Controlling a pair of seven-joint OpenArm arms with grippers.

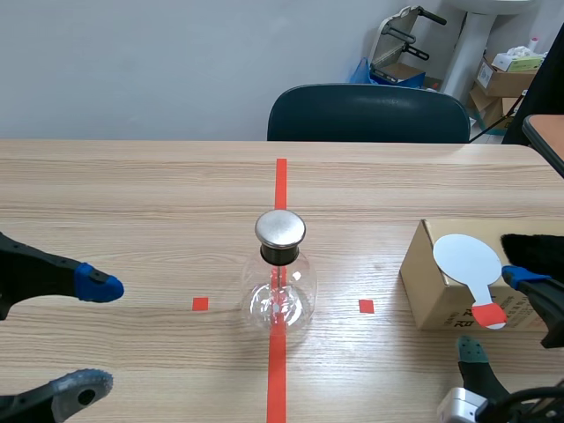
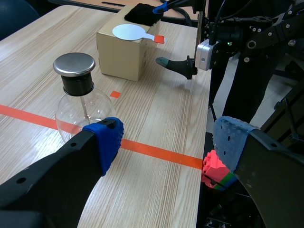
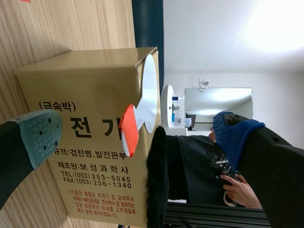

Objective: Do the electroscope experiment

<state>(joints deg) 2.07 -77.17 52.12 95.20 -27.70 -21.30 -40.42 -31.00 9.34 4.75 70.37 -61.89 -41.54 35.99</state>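
A round glass flask [image 1: 300, 295] with a metal cap [image 1: 280, 229] is seen upright at the middle of the table [image 1: 132, 194], set on the orange-red tape line. A cardboard box [image 1: 432, 286] is placed at the flask's 3 o'clock, well apart from it. A white round paddle [image 1: 467, 260] with an orange-red handle is laid on top of the box, with the handle pointed to 5 o'clock and hung out over the box's near edge. A black furry cloth [image 1: 533, 245] is laid on the box at the paddle's 3 o'clock. The left gripper [image 1: 88, 335] is held at the flask's 8 o'clock, well apart from it, with its fingers part open and nothing between them. The right gripper [image 1: 498, 317] is held at the box's near side, at the flask's 4 o'clock. Its fingers are spread wide; the paddle's handle is found between them, and neither pad is seen touching it. A dark chair [image 1: 368, 113] is seen at the table's far side, at 12 o'clock.
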